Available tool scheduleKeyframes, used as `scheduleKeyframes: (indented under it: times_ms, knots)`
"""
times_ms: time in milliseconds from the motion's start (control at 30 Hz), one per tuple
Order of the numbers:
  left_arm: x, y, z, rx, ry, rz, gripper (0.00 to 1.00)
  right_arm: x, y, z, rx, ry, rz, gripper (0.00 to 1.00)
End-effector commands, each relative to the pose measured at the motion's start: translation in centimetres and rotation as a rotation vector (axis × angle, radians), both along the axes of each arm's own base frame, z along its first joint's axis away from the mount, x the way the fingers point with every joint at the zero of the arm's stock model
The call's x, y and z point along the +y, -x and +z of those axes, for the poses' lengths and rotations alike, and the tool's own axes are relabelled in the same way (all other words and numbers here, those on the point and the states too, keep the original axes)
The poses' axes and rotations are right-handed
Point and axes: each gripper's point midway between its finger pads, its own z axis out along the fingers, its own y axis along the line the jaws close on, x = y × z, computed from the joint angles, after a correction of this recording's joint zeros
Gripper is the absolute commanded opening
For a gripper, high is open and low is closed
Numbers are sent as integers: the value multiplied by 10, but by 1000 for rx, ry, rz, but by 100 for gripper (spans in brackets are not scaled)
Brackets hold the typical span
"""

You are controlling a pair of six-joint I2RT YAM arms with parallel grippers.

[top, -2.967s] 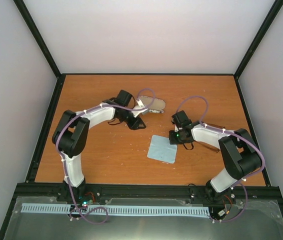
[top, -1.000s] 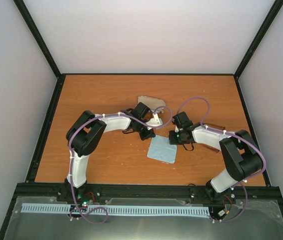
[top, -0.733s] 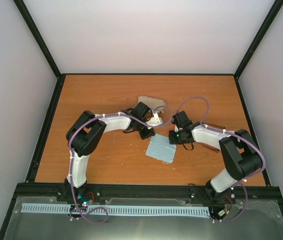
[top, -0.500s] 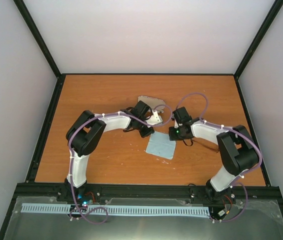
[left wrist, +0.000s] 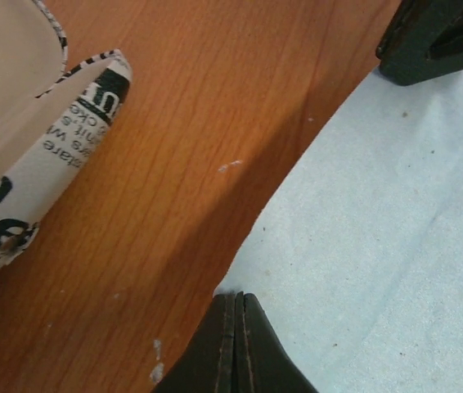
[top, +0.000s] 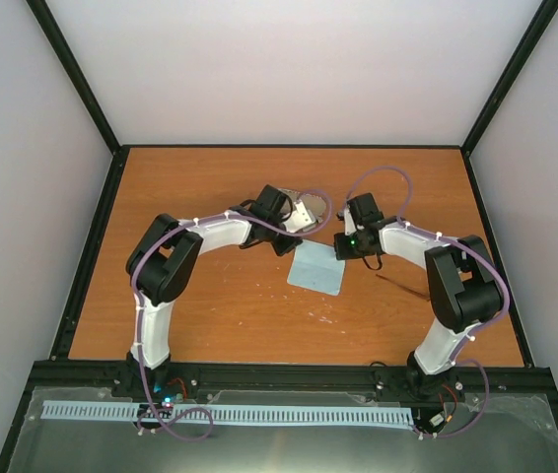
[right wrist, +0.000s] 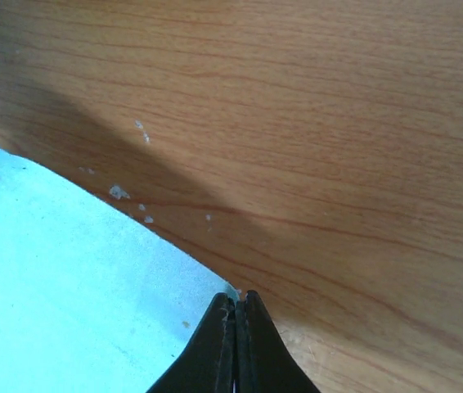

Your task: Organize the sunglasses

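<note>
- Orange-brown wooden table point(top: 210, 296), white walls on three sides, black frame rails along the edges. Both arms reach in toward the middle.
- Light blue square cloth point(top: 318, 268) lies mid-table, between the two grippers.
- Left gripper point(left wrist: 235, 304): fingers pressed together, no gap I can see. The tips are down on the cloth corner nearest the case and the corner runs in under them, so I read it as pinched.
- Right gripper point(right wrist: 235, 304): same story. Fingers are closed tight and the cloth's corner ends right at the tips, so I read that as pinched too.
- In my left wrist view the right gripper's dark fingers show at the top right, sitting on the cloth's far edge.
- Rounded case printed with black newsprint lettering on white point(left wrist: 51, 155) lies near the left gripper, apart from the cloth with bare wood between them. A pale beige inner face shows. From overhead, the left arm covers most of it.
- Thin dark brown-framed sunglasses point(top: 402, 286) are on the table to the right of the cloth, beside the right forearm. I only get a thin dark sliver from overhead, so I can't tell whether they are folded or open.
- The sunglasses touch neither gripper. They sit apart from the cloth and well apart from the case.
</note>
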Motion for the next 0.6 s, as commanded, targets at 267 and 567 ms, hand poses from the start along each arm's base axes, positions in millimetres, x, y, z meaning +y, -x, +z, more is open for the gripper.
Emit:
scheduleKeyframes:
  times_ms: [267,567]
  knots:
    - [2,9,28,-101,98,-43,1,19,17,16,-3,-118,114,3]
    - [0,-5,20,-114,79,-9,8,18,22,11,3,-113,110,3]
